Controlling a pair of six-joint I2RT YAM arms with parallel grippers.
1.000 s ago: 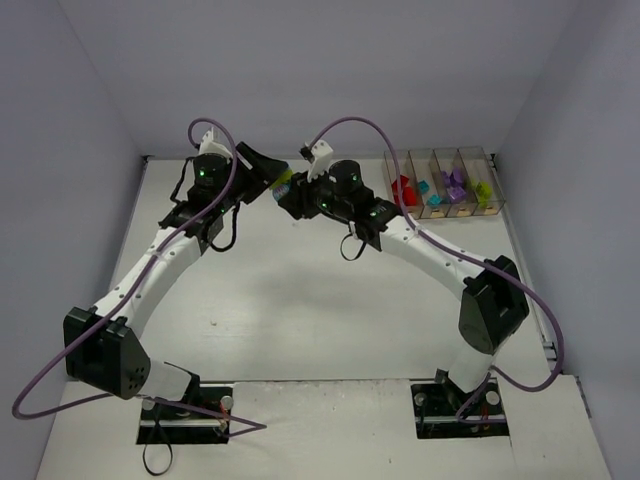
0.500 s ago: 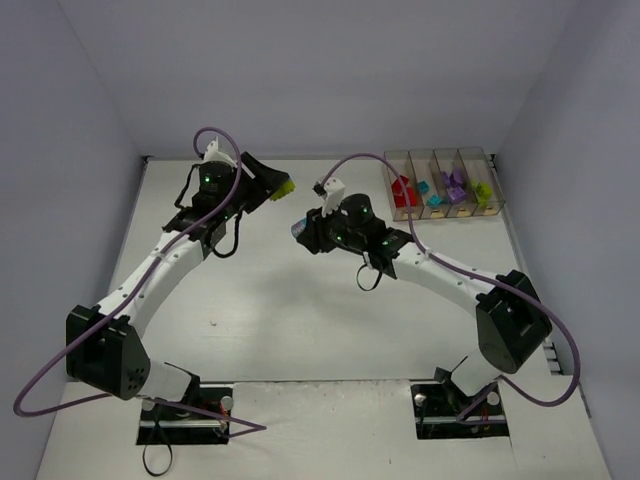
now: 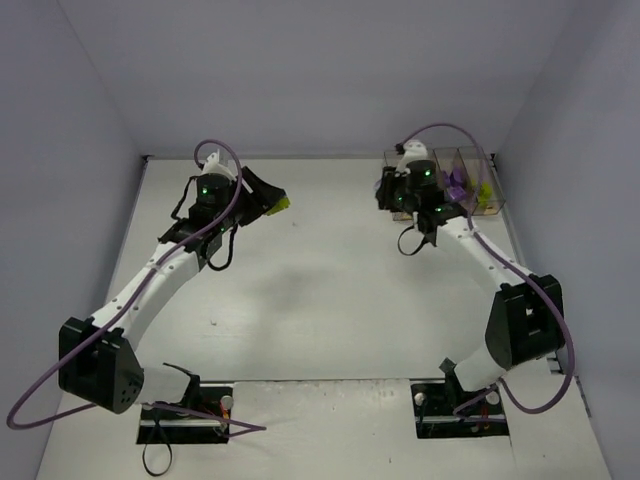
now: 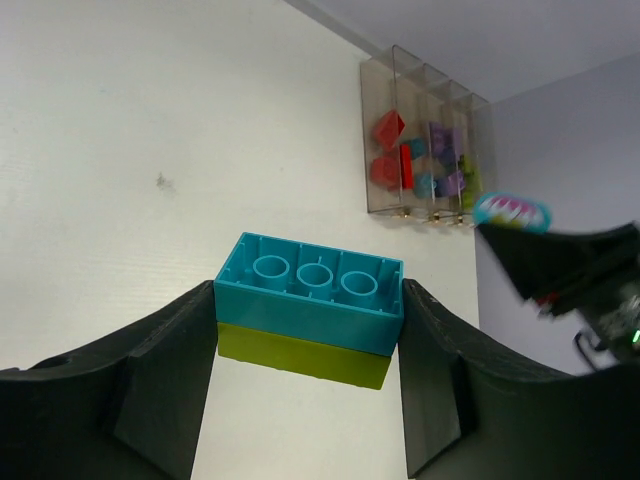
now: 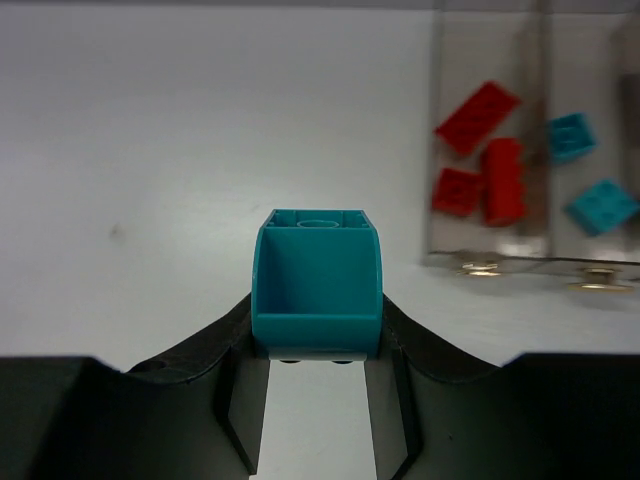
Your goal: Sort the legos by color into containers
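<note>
containers (image 3: 472,153): row at the desk's (image 3: 320,290) far right corner, bricks (image 5: 497,180) inside
left end effector (image 3: 272,198): far left of centre, stacked pair (image 4: 308,315) between its fingers
right end effector (image 3: 385,190): just beside the containers' left end, single brick (image 5: 317,275) between its fingers

Top view, upper right: the right arm (image 3: 478,248) hid part of the containers (image 3: 496,185). Right wrist view: legos (image 5: 500,180) inside were blurred.
</note>
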